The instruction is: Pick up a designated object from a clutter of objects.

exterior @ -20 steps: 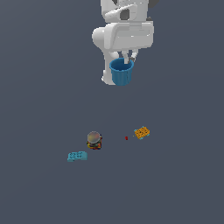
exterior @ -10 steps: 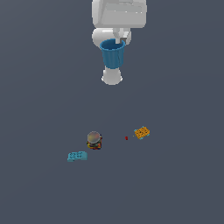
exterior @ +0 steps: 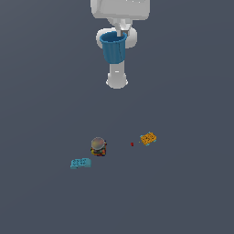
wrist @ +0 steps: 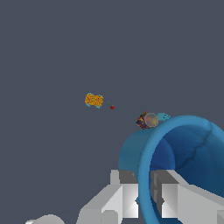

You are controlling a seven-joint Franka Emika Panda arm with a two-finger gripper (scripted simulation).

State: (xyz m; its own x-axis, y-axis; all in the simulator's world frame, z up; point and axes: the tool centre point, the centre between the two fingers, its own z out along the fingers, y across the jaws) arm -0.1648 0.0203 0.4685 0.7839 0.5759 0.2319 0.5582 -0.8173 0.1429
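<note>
The blue cup (exterior: 113,47) is up in the air, well above the grey floor (exterior: 192,91), gripped by the gripper (exterior: 122,33) at its rim. In the wrist view you can see the two grey fingers (wrist: 123,192) pinching the cup's wall (wrist: 144,175) between them, one outside and one inside the open mouth, so the claw is clamped on the cup. The cup hangs roughly upright, ribbed sides tapering downward, with the white arm (exterior: 119,9) behind and above it.

Down on the floor the other toys lie scattered, well apart from the cup. The round grey-topped lump (exterior: 98,146) sits near the middle; the teal studded brick (exterior: 80,162) lies just beside it, toward the exterior view's left. The tiny red speck (exterior: 132,144) is off toward the exterior view's right, and the orange gridded block (exterior: 148,138) is near it, a little further that way. None of these touch each other. Nothing stands between the lifted cup and the pieces below.
</note>
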